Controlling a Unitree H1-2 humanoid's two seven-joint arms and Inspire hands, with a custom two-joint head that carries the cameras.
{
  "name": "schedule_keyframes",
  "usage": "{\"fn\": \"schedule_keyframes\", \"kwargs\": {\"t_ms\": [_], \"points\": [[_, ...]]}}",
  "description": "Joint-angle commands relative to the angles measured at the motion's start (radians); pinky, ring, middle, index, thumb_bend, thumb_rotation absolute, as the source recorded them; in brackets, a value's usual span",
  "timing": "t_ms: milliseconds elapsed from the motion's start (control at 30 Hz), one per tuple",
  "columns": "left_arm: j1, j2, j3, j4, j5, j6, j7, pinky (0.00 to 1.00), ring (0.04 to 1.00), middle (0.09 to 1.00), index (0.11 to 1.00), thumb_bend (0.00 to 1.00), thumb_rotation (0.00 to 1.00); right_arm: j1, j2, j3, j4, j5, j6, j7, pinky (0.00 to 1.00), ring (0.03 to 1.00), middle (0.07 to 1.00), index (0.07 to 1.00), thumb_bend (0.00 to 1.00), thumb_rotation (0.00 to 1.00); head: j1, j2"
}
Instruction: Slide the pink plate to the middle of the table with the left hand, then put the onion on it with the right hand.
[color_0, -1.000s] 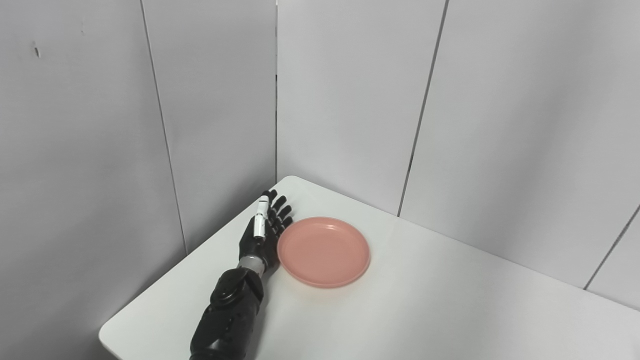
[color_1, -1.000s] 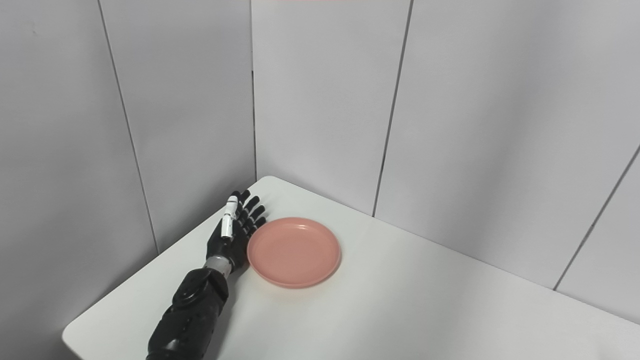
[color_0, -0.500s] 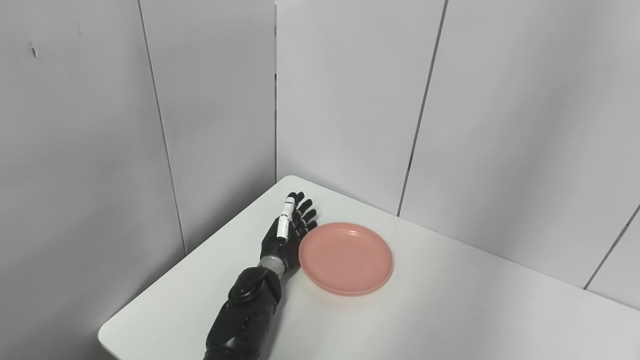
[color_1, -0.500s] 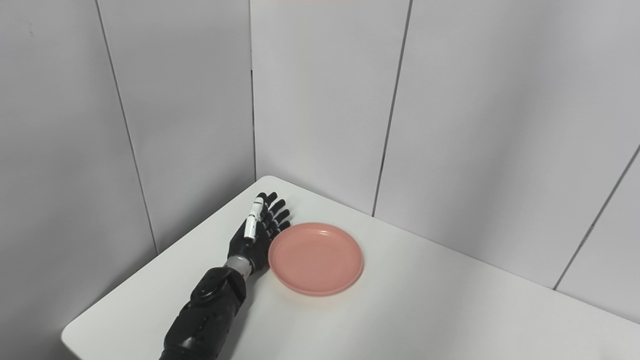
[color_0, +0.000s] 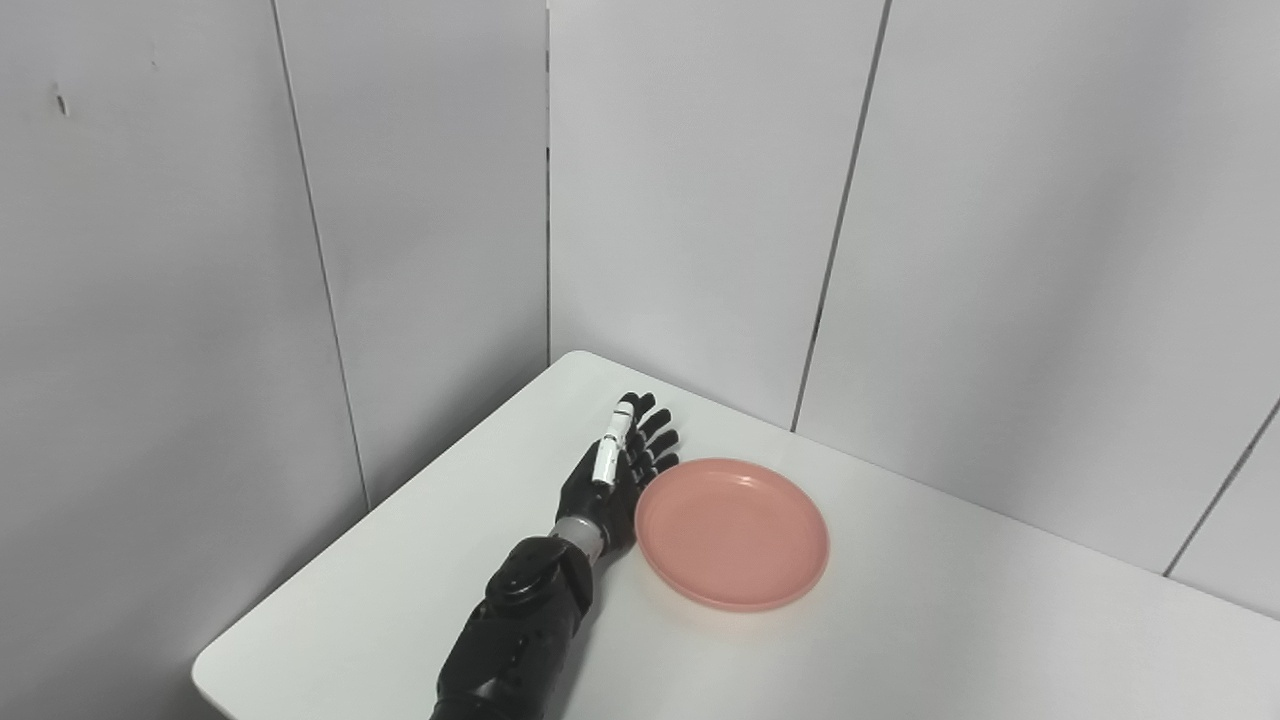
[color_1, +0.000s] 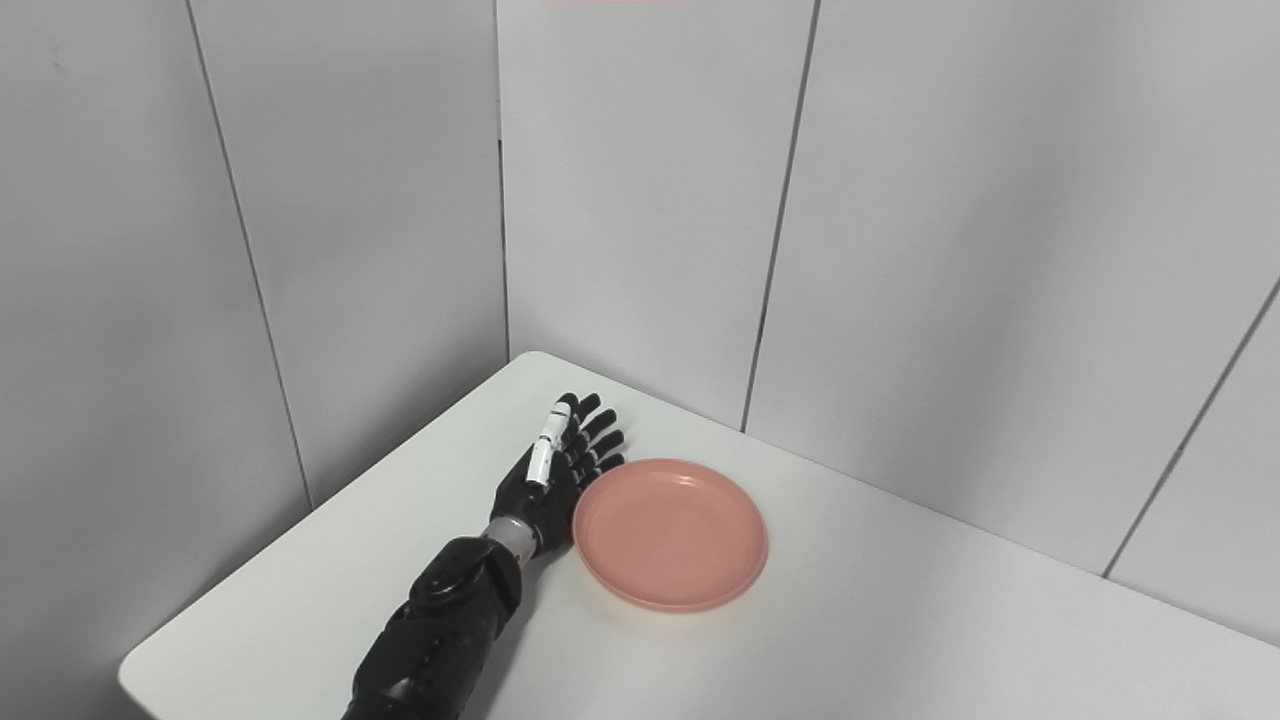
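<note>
Left eye view shows a white table (color_0: 900, 640) set in a corner of pale grey wall panels (color_0: 1000, 200), with dark seams running down between the panels. On the table lies the pink plate (color_0: 732, 532), round and shallow, flat on the surface and with nothing in it. It sits toward the table's far left part, near the back corner but clear of the walls. The left hand (color_0: 612, 478), black with a white strip along one finger, lies low over the table just left of the plate, its arm coming up from the bottom edge. The hand is flat and holds nothing; its fingers (color_0: 655, 440) are stretched out straight and a little spread, pointing toward the far corner. The inner side of the hand lies against the plate's left rim, and from these views it looks to be touching the rim, though the exact contact line is too small to make out. Right eye view gives the same layout from a little to the side: the hand (color_1: 548, 478) close beside the plate (color_1: 670, 532), the table bare to the right of the plate. Neither the onion nor the right hand appears in either view.
</note>
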Motion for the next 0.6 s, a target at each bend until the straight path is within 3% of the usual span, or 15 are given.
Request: {"fn": "schedule_keyframes", "kwargs": {"t_ms": [0,100,267,367,567], "points": [[0.0,-0.02,-0.012,0.012,0.006,0.039,-0.006,0.96,0.96,0.976,0.974,0.39,1.0,0.047,0.02,0.008,0.009,-0.004,0.036,-0.005,0.85,0.91,0.926,0.864,0.66,0.9,-0.008,0.002],[0.001,-0.029,-0.014,0.015,0.009,0.043,-0.002,0.94,0.942,0.959,0.955,0.4,1.0,0.05,0.024,0.013,0.0,-0.008,0.038,-0.004,0.94,0.941,0.951,0.902,0.66,0.92,-0.028,0.008],[0.003,-0.038,-0.024,0.007,0.013,0.058,-0.004,0.93,0.931,0.948,0.942,0.4,1.0,0.054,0.031,0.021,-0.015,-0.023,0.04,-0.006,0.97,0.943,0.952,0.925,0.65,0.94,-0.062,0.02],[0.005,-0.041,-0.031,0.001,0.011,0.065,-0.013,0.92,0.929,0.946,0.945,0.4,1.0,0.057,0.035,0.029,-0.035,-0.029,0.06,-0.004,1.0,0.994,0.995,0.988,0.56,0.99,-0.076,0.02],[0.005,-0.042,-0.049,0.018,0.009,0.078,-0.038,0.94,0.94,0.959,0.962,0.41,1.0,0.064,0.053,0.035,-0.046,-0.022,0.073,-0.007,1.0,1.0,1.0,1.0,0.32,1.0,-0.14,0.026]]}}
